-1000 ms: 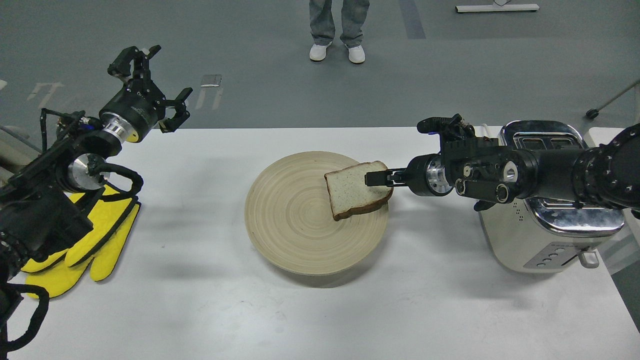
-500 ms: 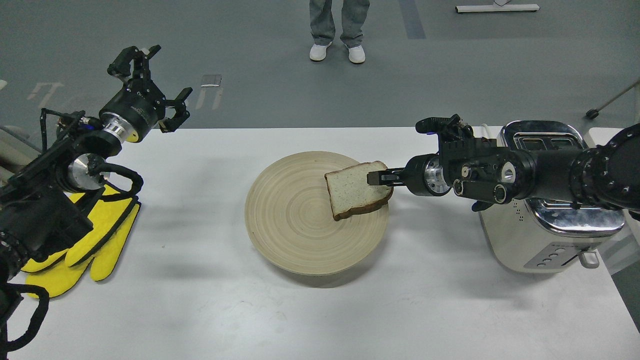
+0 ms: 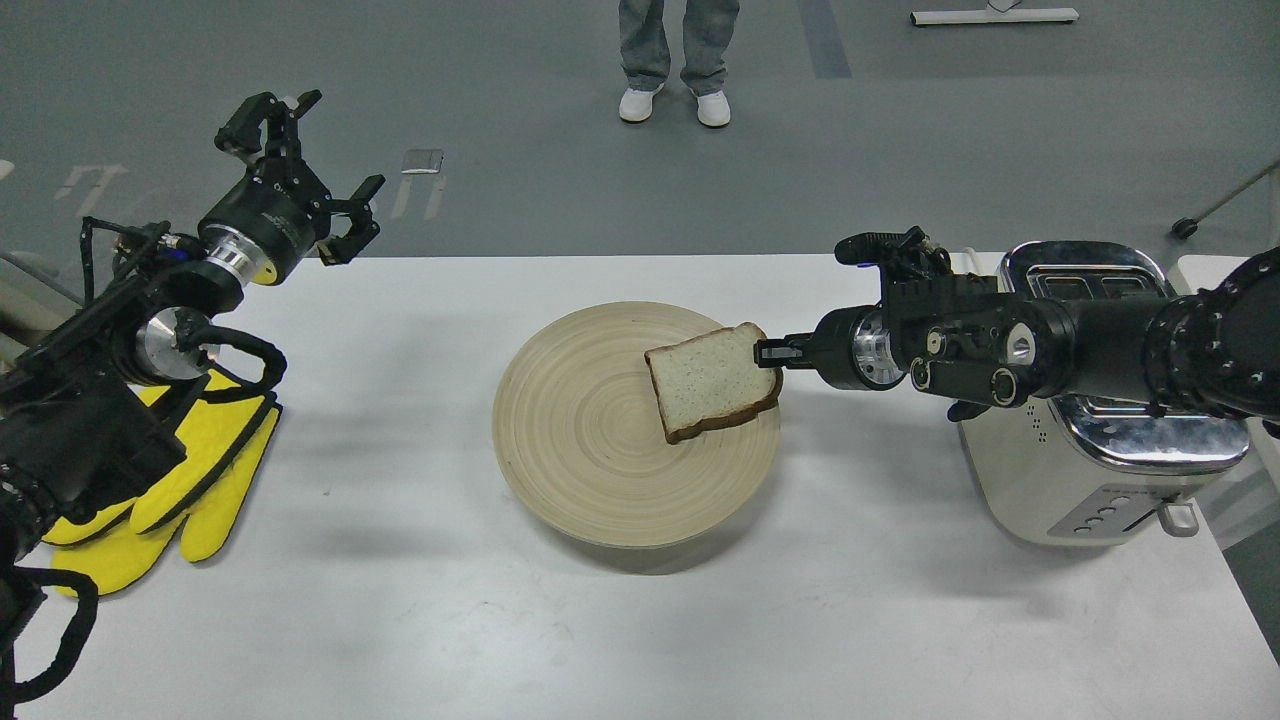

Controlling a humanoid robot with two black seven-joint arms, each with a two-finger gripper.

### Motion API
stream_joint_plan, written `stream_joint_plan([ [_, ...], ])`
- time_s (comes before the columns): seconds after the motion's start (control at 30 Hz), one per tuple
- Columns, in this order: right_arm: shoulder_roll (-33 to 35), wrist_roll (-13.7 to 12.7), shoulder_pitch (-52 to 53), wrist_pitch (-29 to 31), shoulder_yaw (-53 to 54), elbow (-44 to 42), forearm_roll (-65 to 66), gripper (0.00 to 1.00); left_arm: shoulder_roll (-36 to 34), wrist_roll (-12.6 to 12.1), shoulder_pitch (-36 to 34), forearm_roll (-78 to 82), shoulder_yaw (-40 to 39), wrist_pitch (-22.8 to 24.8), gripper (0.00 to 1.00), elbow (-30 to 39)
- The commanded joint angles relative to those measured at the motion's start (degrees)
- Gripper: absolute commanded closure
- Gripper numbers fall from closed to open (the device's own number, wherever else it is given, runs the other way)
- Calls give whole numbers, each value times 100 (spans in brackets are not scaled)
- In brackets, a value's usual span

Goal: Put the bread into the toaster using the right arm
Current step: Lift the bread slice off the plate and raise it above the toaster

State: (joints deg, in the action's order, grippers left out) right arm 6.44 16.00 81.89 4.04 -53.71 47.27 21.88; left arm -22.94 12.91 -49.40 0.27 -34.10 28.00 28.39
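toaster (image 3: pixel 1095 470) half behind right arm (image 3: pixel 1050 350)

A single head view looks forward and steeply down across the white table (image 3: pixel 640 620), floor beyond.

Lab: grey floor (image 3: pixel 520 120), white table (image 3: pixel 400 600), standing onlooker (image 3: pixel 675 60).

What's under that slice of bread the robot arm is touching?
The bread lies over the right side of a round wooden plate, which sits on the white table. The right gripper meets its right edge. The plate surface directly beneath the slice is covered, so anything there cannot be seen.
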Motion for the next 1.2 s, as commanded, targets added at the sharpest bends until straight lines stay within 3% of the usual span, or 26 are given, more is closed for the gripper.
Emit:
stream_joint_plan([
  [0.0, 23, -1, 108, 1, 27, 28, -17, 100, 0, 1, 0, 8, 0, 0, 0, 0],
  [0.33, 243, -1, 942, 1, 44, 590, -79, 100, 0, 1, 0, 0, 0, 0, 0, 0],
  [0.7, 1473, -1, 2665, 1, -131, 1496, 131, 100, 0, -8, 0, 8, 0, 0, 0, 0],
  [0.9, 2255, -1, 3307, 53, -439, 1514, 1211, 100, 0, 1, 0, 0, 0, 0, 0, 0],
  [1.03, 3062, 26, 3632, 141, -430, 1522, 2625, 100, 0, -8, 0, 0, 0, 0, 0, 0],
  [1.17, 3433, 43, 3852, 483, -421, 1522, 2927, 100, 0, -8, 0, 0, 0, 0, 0, 0],
])
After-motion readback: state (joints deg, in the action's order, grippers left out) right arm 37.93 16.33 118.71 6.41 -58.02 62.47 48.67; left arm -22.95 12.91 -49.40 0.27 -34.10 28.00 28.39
